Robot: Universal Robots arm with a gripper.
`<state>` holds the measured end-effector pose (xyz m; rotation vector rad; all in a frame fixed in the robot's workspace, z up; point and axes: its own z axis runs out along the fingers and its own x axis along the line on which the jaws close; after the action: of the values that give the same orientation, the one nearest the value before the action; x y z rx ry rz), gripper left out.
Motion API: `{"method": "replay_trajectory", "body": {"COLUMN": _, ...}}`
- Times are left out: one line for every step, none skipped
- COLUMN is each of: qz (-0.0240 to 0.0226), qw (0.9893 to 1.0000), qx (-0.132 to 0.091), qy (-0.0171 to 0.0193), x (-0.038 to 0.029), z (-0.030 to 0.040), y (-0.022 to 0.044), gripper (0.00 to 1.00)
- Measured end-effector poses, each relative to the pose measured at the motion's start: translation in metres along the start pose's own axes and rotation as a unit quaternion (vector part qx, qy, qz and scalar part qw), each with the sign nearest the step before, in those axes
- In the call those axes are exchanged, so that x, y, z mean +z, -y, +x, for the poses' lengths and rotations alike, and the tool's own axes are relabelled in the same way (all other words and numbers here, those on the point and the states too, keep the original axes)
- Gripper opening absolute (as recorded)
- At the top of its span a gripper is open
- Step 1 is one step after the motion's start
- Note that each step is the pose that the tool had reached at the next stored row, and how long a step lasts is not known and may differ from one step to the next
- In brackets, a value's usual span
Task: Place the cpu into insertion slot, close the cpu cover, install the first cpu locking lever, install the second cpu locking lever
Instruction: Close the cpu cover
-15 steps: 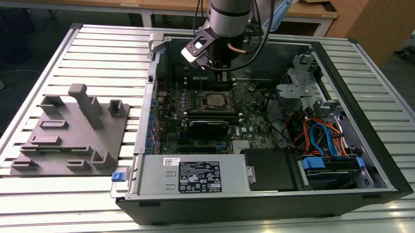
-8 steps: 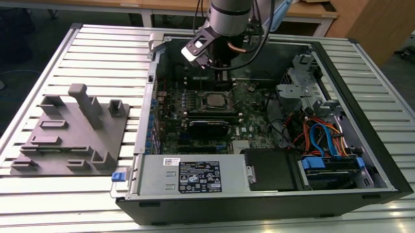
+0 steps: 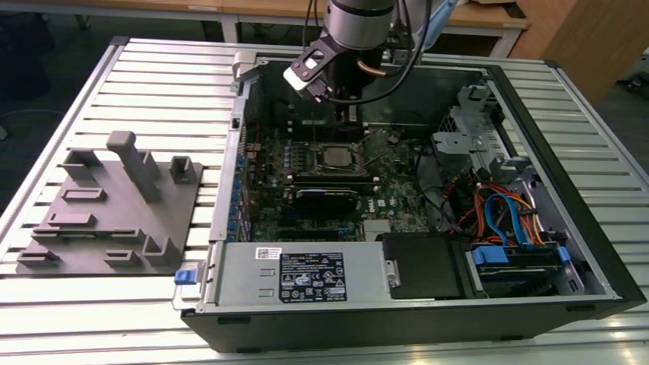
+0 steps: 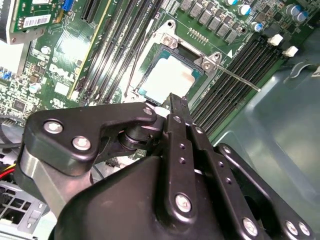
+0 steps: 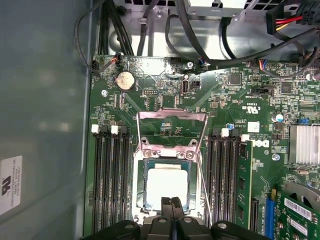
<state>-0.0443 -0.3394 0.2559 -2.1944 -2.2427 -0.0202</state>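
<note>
The cpu [image 5: 167, 182] lies flat in the insertion slot [image 5: 142, 175], its pale silver top showing in both wrist views [image 4: 167, 75]. The cpu cover [image 5: 172, 115] is open, swung back beyond the socket, with green board visible through its window. A thin lever rod [image 4: 240, 80] sticks out sideways from the socket, unlatched. My gripper [image 5: 171, 201] is shut, its black fingertips together right over the near edge of the cpu, holding nothing. In the exterior view the gripper [image 3: 346, 120] hangs inside the computer case just above the socket [image 3: 335, 157].
Long black memory slots [image 5: 107, 180] flank the socket on both sides. The case wall [image 5: 45, 125] stands close beside them. The power supply box [image 3: 294, 277] and bundled cables [image 3: 497, 213] fill the case's near end. A grey fixture plate [image 3: 102, 213] lies at the exterior view's left.
</note>
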Motion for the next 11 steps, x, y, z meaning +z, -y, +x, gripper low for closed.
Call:
{"method": "replay_trajectory", "body": {"qz": 0.0, "qw": 1.0, "qx": 0.0, "qy": 0.0, "x": -0.0012, "z": 0.0, "y": 0.0, "gripper": 0.1}}
{"method": "replay_trajectory", "body": {"qz": 0.0, "qw": 1.0, "qx": 0.0, "qy": 0.0001, "x": -0.0024, "z": 0.0, "y": 0.0, "gripper": 0.1}}
{"method": "replay_trajectory", "body": {"qz": 0.0, "qw": 1.0, "qx": 0.0, "qy": 0.0, "x": -0.0032, "z": 0.0, "y": 0.0, "gripper": 0.1}}
{"method": "replay_trajectory", "body": {"qz": 0.0, "qw": 1.0, "qx": 0.0, "qy": 0.0, "x": -0.0035, "z": 0.0001, "y": 0.0, "gripper": 0.1}}
{"method": "replay_trajectory", "body": {"qz": -0.0001, "qw": 1.0, "qx": 0.0, "qy": -0.0001, "x": -0.0035, "z": 0.0001, "y": -0.0001, "gripper": 0.1}}
{"method": "replay_trajectory", "body": {"qz": -0.0001, "qw": 1.0, "qx": 0.0, "qy": -0.0002, "x": -0.0035, "z": 0.0001, "y": 0.0, "gripper": 0.1}}
{"method": "replay_trajectory", "body": {"qz": -0.0001, "qw": 1.0, "qx": 0.0, "qy": -0.0002, "x": -0.0035, "z": 0.0001, "y": 0.0, "gripper": 0.1}}
{"method": "replay_trajectory", "body": {"qz": 0.0, "qw": 1.0, "qx": 0.0, "qy": -0.0002, "x": -0.0036, "z": 0.0001, "y": 0.0, "gripper": 0.1}}
{"method": "replay_trajectory", "body": {"qz": 0.0, "qw": 1.0, "qx": 0.0, "qy": -0.0002, "x": -0.0036, "z": 0.0, "y": 0.0, "gripper": 0.1}}
{"method": "replay_trajectory", "body": {"qz": 0.0, "qw": 1.0, "qx": 0.0, "qy": -0.0002, "x": -0.0036, "z": 0.0, "y": 0.0, "gripper": 0.1}}
{"method": "replay_trajectory", "body": {"qz": 0.0, "qw": 1.0, "qx": 0.0, "qy": -0.0001, "x": -0.0036, "z": 0.0, "y": -0.0002, "gripper": 0.1}}
